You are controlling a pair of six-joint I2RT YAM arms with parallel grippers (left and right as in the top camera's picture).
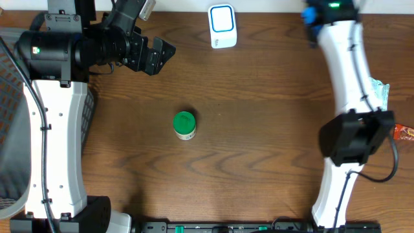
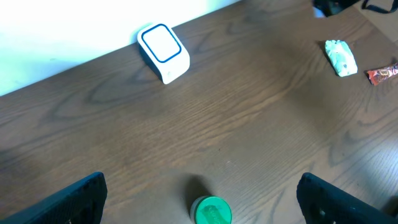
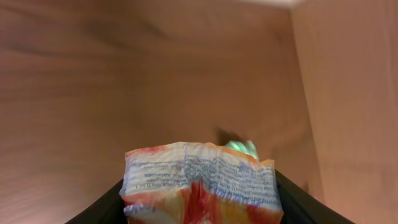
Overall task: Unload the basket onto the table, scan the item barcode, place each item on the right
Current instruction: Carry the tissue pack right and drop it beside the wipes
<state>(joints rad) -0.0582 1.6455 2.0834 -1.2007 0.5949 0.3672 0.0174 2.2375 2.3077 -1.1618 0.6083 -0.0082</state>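
My right gripper [image 3: 202, 208] is shut on the item, a crinkled orange, red and white snack packet [image 3: 199, 180] with fine blue print facing the camera. The dark fingers [image 3: 102, 208] flank it on both sides. In the overhead view that gripper [image 1: 312, 14] sits at the table's far right edge, and the packet itself is hidden there. The scanner [image 1: 222, 26], a white block with a blue square outline, stands at the far middle and also shows as the scanner [image 2: 163, 51] in the left wrist view. My left gripper [image 1: 160, 55] hangs wide open and empty at the far left.
A green-lidded jar [image 1: 184, 125] stands mid-table, seen between my left fingers as the jar [image 2: 212, 211]. A white-green packet [image 2: 340, 57] and a red wrapper [image 2: 382, 73] lie by the right edge. A pale green thing [image 3: 241, 147] peeks behind the held packet.
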